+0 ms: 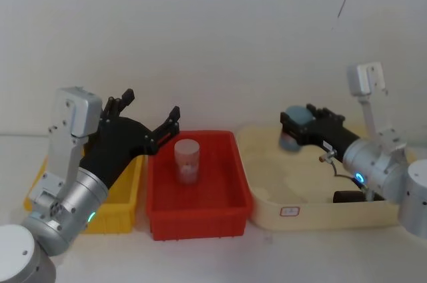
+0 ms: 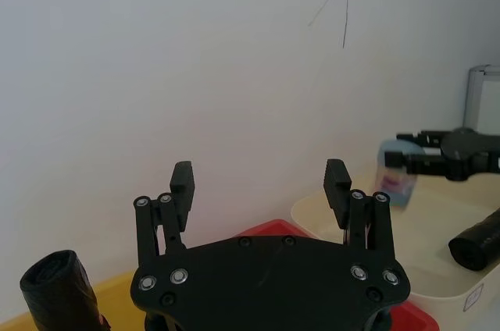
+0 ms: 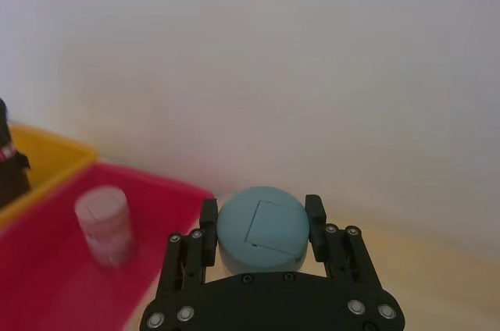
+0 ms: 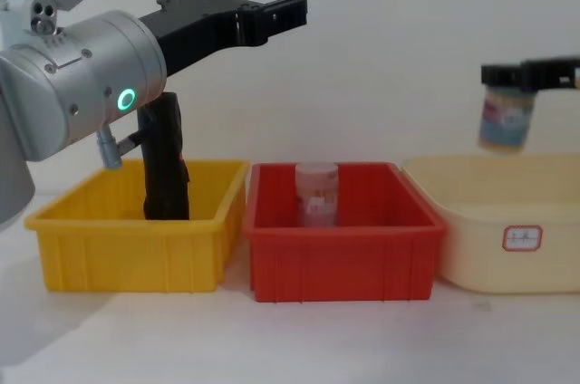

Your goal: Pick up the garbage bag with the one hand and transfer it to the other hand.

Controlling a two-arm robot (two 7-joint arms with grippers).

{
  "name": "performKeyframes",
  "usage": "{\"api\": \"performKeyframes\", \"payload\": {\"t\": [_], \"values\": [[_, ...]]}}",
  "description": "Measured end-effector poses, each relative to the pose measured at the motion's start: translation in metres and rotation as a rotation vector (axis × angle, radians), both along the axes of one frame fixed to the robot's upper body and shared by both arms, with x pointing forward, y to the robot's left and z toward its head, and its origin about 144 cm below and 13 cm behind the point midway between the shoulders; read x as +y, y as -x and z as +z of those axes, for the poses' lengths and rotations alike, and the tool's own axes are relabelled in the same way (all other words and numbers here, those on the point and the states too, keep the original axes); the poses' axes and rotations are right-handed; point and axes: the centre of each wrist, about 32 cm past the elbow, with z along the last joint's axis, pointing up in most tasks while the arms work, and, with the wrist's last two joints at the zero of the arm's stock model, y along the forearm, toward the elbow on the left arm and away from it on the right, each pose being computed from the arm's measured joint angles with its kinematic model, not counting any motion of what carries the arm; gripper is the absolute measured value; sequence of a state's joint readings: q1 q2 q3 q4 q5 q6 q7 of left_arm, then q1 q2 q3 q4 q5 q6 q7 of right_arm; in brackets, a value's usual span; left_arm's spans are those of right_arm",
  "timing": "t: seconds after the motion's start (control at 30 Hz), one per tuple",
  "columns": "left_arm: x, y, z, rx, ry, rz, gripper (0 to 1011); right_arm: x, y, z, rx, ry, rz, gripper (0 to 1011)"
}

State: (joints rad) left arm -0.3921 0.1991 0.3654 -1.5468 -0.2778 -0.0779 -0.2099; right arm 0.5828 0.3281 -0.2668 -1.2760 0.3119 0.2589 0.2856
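Garbage bag stands upright in yellow bin, label unreadable; left end effector spread above; right end effector pinching teal-lidded jar

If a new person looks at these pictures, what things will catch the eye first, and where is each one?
Three bins stand in a row: a yellow bin, a red bin and a cream tub. The garbage bag stands upright in the yellow bin, with the open left gripper raised above the bins. The right gripper holds a blue-capped jar above the cream tub, and a translucent jar stands in the red bin.
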Motion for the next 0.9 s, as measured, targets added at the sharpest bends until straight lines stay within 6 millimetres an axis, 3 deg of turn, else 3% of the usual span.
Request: {"api": "performKeyframes", "payload": {"t": [0.17, 0.6, 0.9], "values": [[0.0, 0.0, 0.0, 0.0, 0.0, 0.0, 1001, -0.007, 0.004, -0.012, 0.045, 0.027, -0.018, 668], [0.0, 0.0, 0.0, 0.0, 0.0, 0.0, 1001, -0.014, 0.012, -0.025, 0.083, 0.067, -0.041, 1001], [0.0, 0.0, 0.0, 0.0, 0.0, 0.0, 1001, -0.011, 0.021, -0.019, 0.032, 0.04, -0.04, 1000]]}}
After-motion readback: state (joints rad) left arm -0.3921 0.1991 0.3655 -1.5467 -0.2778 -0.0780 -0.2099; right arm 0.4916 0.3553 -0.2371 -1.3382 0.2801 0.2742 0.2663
